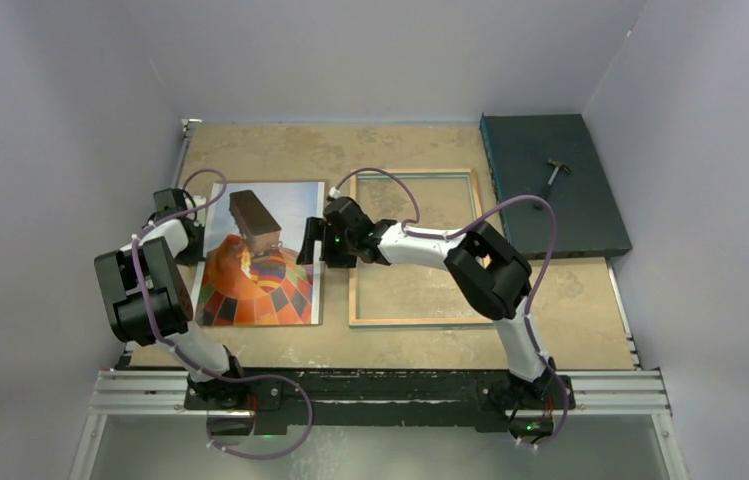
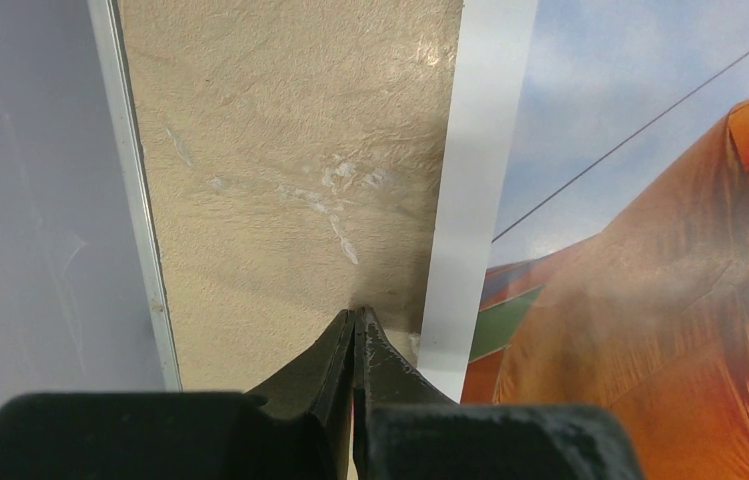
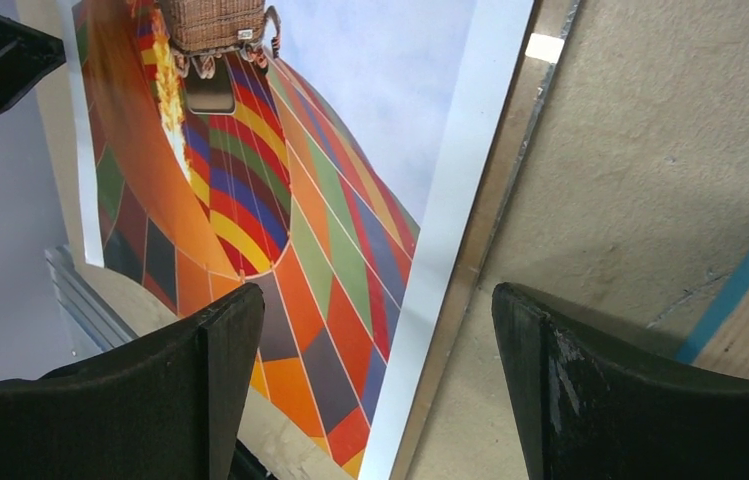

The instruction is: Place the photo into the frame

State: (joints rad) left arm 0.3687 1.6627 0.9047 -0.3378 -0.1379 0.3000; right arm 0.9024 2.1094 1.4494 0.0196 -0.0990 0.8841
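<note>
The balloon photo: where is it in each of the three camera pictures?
Top external: the photo lies left of centre, left of the frame.
Left wrist: right half, white border running down the middle.
Right wrist: upper left and centre, white border slanting down.
Shared landmark: the tan tabletop beside it.

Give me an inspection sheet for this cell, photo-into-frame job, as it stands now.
Surface: tan textured tabletop, scuffed; no spill seen.
Job's things: large paper hot-air-balloon photo flat, picture up; thin rectangular frame flat beside it, pale wood showing, no photo in it.
Clutter: dark teal slab far right, small hammer on it.
Grippers: left end effector shut, tips by photo's left border; right end effector open over photo's right edge.
Cables: purple cables loop along both arms.
Surroundings: plain pale walls; metal rail at near edge.
</note>
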